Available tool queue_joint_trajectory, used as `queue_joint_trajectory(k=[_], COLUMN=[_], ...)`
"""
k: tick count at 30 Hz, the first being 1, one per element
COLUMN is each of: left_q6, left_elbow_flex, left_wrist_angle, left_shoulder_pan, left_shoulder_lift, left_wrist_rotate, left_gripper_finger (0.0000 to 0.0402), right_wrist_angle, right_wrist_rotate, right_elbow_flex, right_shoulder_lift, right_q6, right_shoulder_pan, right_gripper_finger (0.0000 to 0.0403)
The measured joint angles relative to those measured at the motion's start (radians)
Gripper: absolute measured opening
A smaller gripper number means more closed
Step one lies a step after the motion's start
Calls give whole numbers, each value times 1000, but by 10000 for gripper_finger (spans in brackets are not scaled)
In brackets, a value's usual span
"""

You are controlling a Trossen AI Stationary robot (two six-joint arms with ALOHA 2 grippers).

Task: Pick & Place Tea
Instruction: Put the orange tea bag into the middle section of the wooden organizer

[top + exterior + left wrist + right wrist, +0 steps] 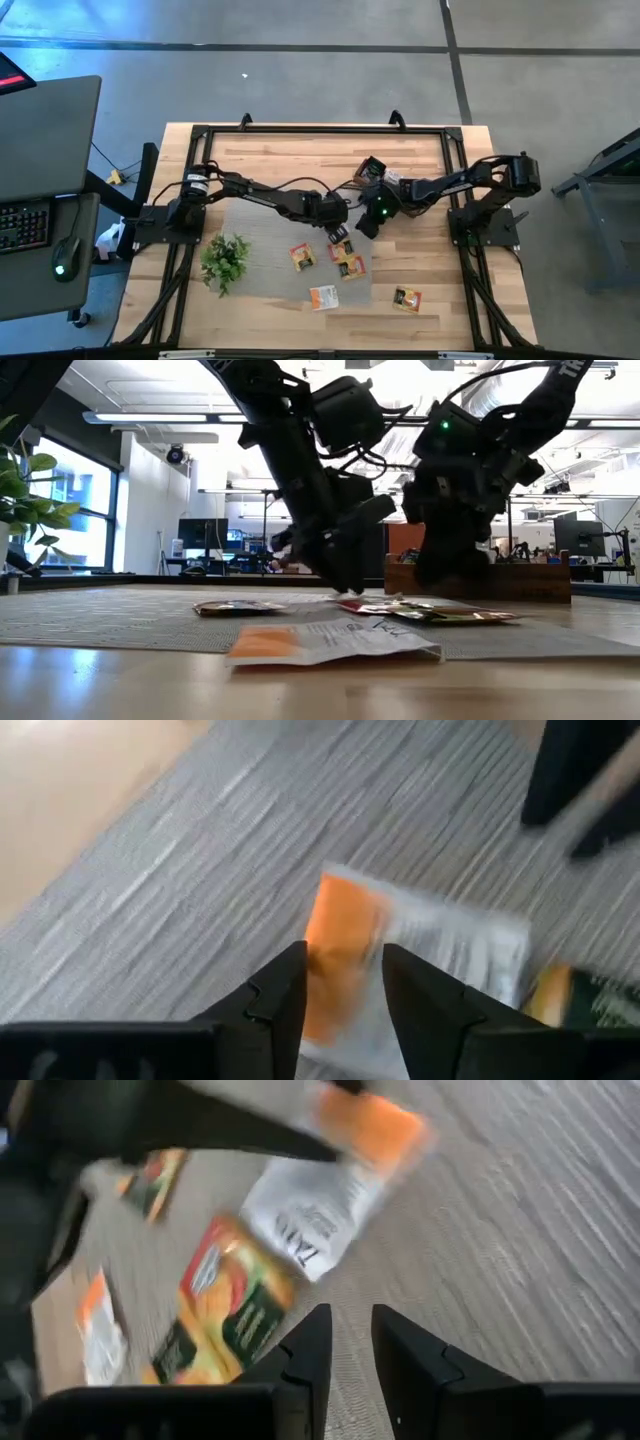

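**Two hands crowd one sachet at the middle of the mat**

The main risk is a clash. The left hand (335, 212) and the right hand (368, 218) sit just beside each other over the grey mat (262, 225), and the right wrist view shows the other arm's dark fingers directly ahead above a sachet on the mat. If either arm swings toward the other, fingers could knock together or sweep loose tea across the mat.

A second risk is the grip itself. The left hand's fingers (290, 995) stand part open above an orange-and-white sachet (345, 945) lying flat on the mat. A thin, slick packet pinched by one edge may twist or slip out when carried.

The right hand (345, 1340) holds nothing I can see; its fingers stand narrowly apart above the mat, beside a green-and-orange sachet (225, 1315) lying flat.

The tea is small flat square packets. Several lie on the mat below the hands (301, 256), and one sachet (406, 298) rests off the mat on the bare wooden surface (430, 160), well apart from the green plant (225, 262).
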Motion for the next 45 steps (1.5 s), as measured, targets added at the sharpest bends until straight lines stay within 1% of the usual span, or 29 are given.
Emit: queue_joint_trajectory(k=[3, 5, 9, 11, 13, 18, 23, 25, 28, 30, 35, 37, 39, 41, 45], left_q6=[10, 11, 9, 0, -20, -43, -25, -32, -87, -134, -264, -297, -334, -365, -416], left_elbow_flex=[1, 1, 1, 1, 1, 1, 1, 0, 5, 1, 1, 1, 3, 2, 2], left_wrist_angle=[-9, -3, 21, 50, 77, 65, 44, 2, -49, -125, -126, -114, -103, -127, -158], left_shoulder_pan=[10, 14, 22, 26, 30, 51, 66, 66, 56, 40, -22, -44, -60, -70, -81], left_shoulder_lift=[0, 0, 0, 0, 0, 0, -2, -29, -74, -91, -91, -91, -74, -57, -59], left_wrist_rotate=[-2, 14, 40, 50, 56, 50, 97, 111, 110, 96, 89, 114, 128, 124, 90], left_gripper_finger=[131, 131, 131, 131, 131, 131, 131, 131, 131, 131, 131, 131, 131, 131, 131], right_wrist_angle=[-1, 8, 59, 96, 119, 126, 126, 126, 153, 167, 189, 215, 236, 254, 271], right_wrist_rotate=[7, 82, 248, 284, 292, 291, 306, 303, 303, 291, 186, 165, 168, 184, 228], right_elbow_flex=[1, 0, 0, 0, 0, 1, 1, 1, 1, 2, 2, 2, 2, 2, 2], right_shoulder_lift=[0, 2, 8, 12, 13, 13, 13, 14, 13, 14, 37, 65, 93, 122, 172], right_q6=[-262, -390, -598, -679, -724, -743, -742, -738, -738, -746, -764, -770, -774, -778, -785], right_shoulder_pan=[28, 56, 96, 115, 125, 129, 105, 84, 56, 41, 23, 25, 28, 28, 17], right_gripper_finger=[71, 71, 71, 72, 72, 72, 72, 72, 72, 71, 71, 71, 71, 71, 71])
